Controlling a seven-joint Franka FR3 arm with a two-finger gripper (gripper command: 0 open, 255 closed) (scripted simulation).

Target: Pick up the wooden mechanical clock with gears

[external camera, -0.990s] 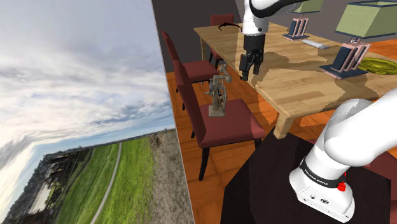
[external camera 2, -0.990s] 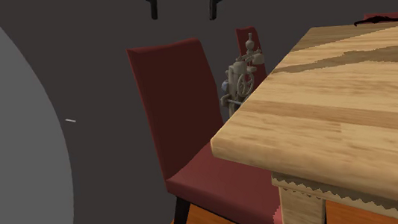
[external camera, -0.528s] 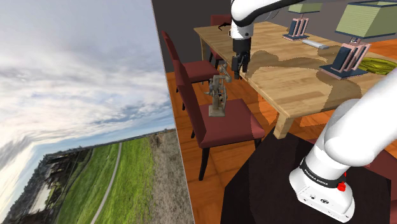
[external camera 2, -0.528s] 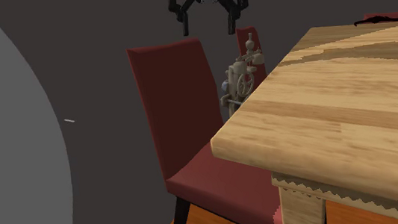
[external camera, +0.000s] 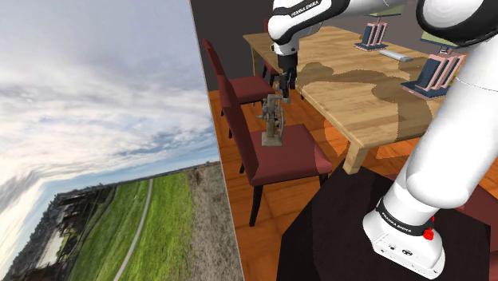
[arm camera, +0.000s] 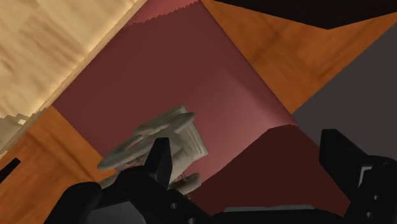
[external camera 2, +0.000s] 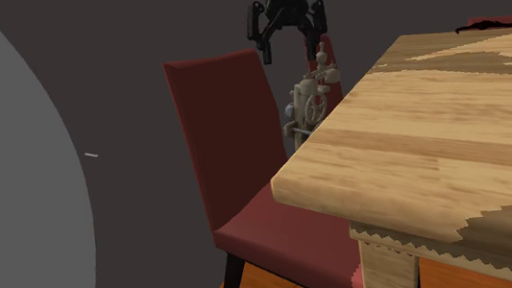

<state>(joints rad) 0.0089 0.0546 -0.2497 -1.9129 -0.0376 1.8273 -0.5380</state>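
The mechanical clock (external camera: 274, 120) is a pale tan frame with gears, standing upright on the seat of a dark red chair (external camera: 291, 158) beside the wooden table. My black gripper (external camera: 286, 83) hangs open just above the clock's top, not touching it. From the second exterior view the gripper (external camera 2: 289, 48) sits above and slightly to the left of the clock (external camera 2: 310, 104), in front of the chair back (external camera 2: 228, 122). In the wrist view the clock (arm camera: 159, 137) lies close to one finger (arm camera: 159, 159), off the midline of the open gripper (arm camera: 248, 156).
A long wooden table (external camera: 375, 92) runs right beside the chair, its edge (external camera 2: 342, 159) close to the clock. Lamps (external camera: 459, 28) and small items stand on its far part. More red chairs (external camera: 239, 84) line the table. A wall panel with a sky picture (external camera: 96, 136) is on the shoulder view's left.
The gripper has left the table edge, moving toward the shoulder view's left and down, and now hangs just above the clock. The clock has not moved.
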